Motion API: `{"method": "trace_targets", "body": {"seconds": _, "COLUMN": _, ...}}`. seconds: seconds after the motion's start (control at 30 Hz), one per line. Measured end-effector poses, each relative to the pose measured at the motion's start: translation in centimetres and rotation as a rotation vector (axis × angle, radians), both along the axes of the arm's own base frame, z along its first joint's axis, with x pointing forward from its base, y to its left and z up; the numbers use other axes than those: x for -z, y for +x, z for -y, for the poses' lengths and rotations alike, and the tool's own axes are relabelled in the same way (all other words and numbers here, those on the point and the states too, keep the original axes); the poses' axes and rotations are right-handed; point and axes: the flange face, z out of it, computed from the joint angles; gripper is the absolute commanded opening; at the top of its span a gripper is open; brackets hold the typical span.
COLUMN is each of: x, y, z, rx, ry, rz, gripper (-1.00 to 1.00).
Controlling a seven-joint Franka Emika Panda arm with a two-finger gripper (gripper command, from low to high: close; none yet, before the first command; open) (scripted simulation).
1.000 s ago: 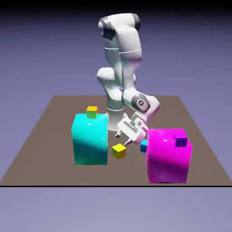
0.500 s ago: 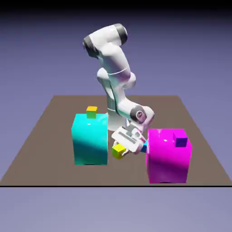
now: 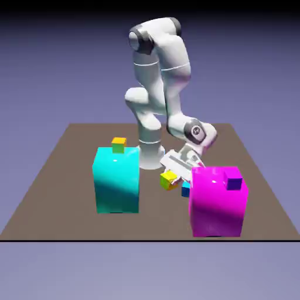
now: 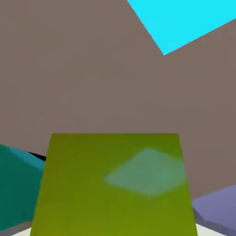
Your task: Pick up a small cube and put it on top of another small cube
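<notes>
Gripper [image 3: 170, 182]: your two fingers were closed on the yellow cube [image 3: 169, 180], one at either side of it, and the hand leaned over at a slant above it.
Yellow cube: you had it between the cyan block and the magenta block in the exterior view, nearer the magenta one; whether its underside touched the table [image 3: 88, 225] you could not tell.
Hand view: the cube's olive-green face filled the lower middle for you, with a pale, four-cornered patch on its right half (a soft one, like a sheen). Slivers of the fingers showed at the bottom corners of that face.
Blue cube [image 3: 186, 188]: you saw it just beside the magenta block, on the exterior view's left of it, partly hidden.
Cyan block [image 3: 117, 184]: it stood on the table toward the exterior view's left, and you could see the orange-topped cube [image 3: 119, 145] on top of it.
Magenta block [image 3: 217, 205]: it stood toward the exterior view's right, with the purple cube [image 3: 233, 180] at its upper part.
Arm [image 3: 176, 82]: yours rose behind the blocks, bent high up, then came down toward the exterior view's right to the tilted hand.
</notes>
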Motion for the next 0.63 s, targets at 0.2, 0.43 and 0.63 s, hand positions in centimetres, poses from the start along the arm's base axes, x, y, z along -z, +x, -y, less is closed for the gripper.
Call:
{"method": "trace_targets", "body": {"seconds": 0.2, "x": -2.0, "y": -1.8, "z": -6.1, "rx": 0.064, "ry": 0.008, "rz": -0.009, "gripper": -1.0}}
{"method": "trace_targets", "body": {"seconds": 0.43, "x": -1.6, "y": -3.2, "z": -8.7, "rx": 0.102, "ry": 0.019, "rz": -0.035, "gripper": -1.0}}
{"method": "trace_targets", "body": {"seconds": 0.63, "x": 1.9, "y": -2.3, "z": -6.4, "rx": 0.098, "ry": 0.019, "rz": -0.035, "gripper": 1.0}}
